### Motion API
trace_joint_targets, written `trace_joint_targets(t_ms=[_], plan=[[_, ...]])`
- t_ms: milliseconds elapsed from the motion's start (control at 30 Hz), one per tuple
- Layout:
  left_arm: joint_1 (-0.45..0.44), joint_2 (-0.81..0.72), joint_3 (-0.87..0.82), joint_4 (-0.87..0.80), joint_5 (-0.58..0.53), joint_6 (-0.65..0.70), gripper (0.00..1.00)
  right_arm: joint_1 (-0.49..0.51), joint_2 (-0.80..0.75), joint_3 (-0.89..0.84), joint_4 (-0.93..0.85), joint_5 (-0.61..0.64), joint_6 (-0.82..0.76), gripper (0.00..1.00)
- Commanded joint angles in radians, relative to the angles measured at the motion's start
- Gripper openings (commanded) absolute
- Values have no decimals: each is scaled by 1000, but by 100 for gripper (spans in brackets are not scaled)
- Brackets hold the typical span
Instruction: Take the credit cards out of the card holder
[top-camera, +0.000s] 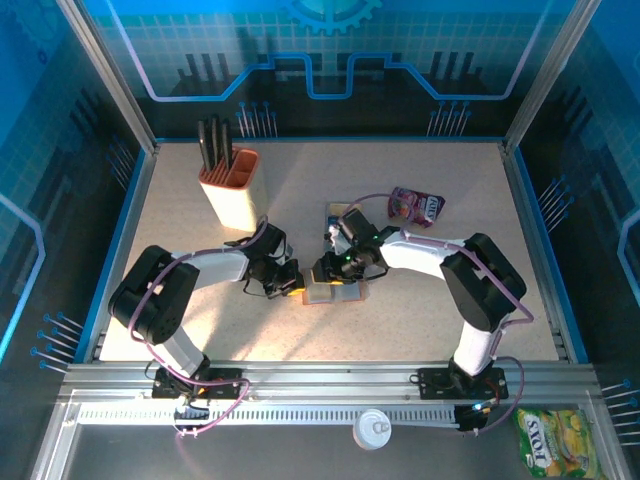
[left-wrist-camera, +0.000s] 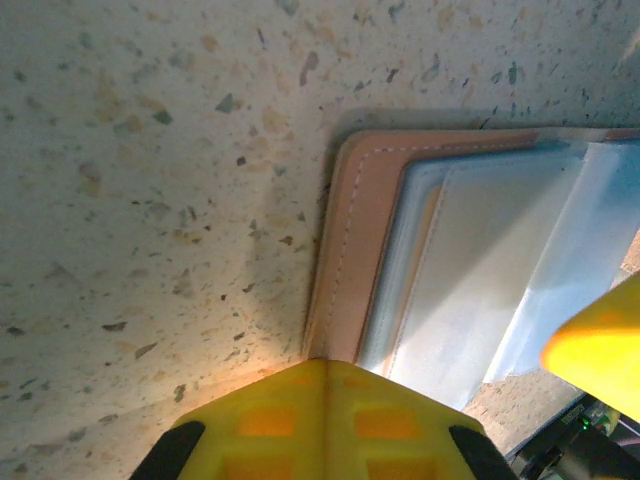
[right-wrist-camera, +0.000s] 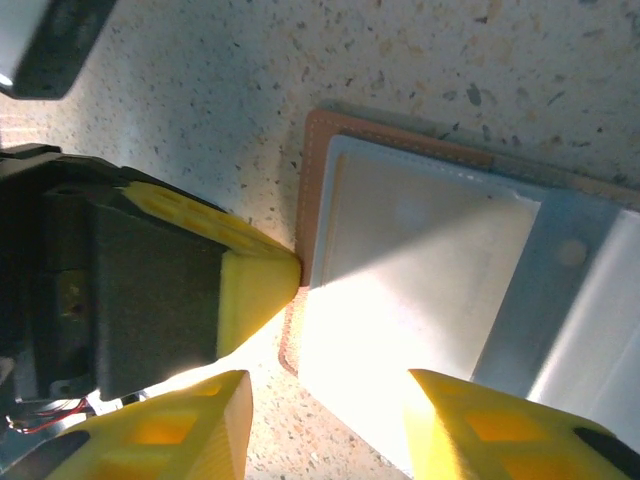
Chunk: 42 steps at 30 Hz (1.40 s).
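The card holder (top-camera: 337, 293) lies open on the table, brown leather rim (left-wrist-camera: 345, 250) round grey-blue pockets (right-wrist-camera: 420, 250). My left gripper (left-wrist-camera: 325, 366) is shut, its joined tips resting on the holder's left edge; its yellow tip (right-wrist-camera: 262, 283) touches that edge in the right wrist view. My right gripper (right-wrist-camera: 325, 425) hovers open over the holder's near corner, one finger (right-wrist-camera: 205, 430) over bare table, the other (right-wrist-camera: 480, 430) over the pale pocket. Whether that pale sheet is a credit card I cannot tell. A small flat card-like thing (top-camera: 338, 213) lies behind the right gripper.
An orange-and-cream knife block (top-camera: 229, 187) stands at the back left. A purple-pink snack pouch (top-camera: 416, 206) lies at the back right of the holder. A green packet (top-camera: 556, 440) and a white lid (top-camera: 372, 428) sit off the table, by the front rail.
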Motion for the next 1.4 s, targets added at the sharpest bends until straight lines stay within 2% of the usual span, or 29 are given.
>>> trace_joint_targets(t_ms=[0,700,1367], plan=[[12,-14,-15,-57,-43,32,0,18,30,33,-13,-17,12,44],[16,-11,-9,-68,-45,36,0,9,30,46,-145,105,-28,41],[20,-30,33,-94,-31,38,1,-2,-7,48,-132,72,-28,40]])
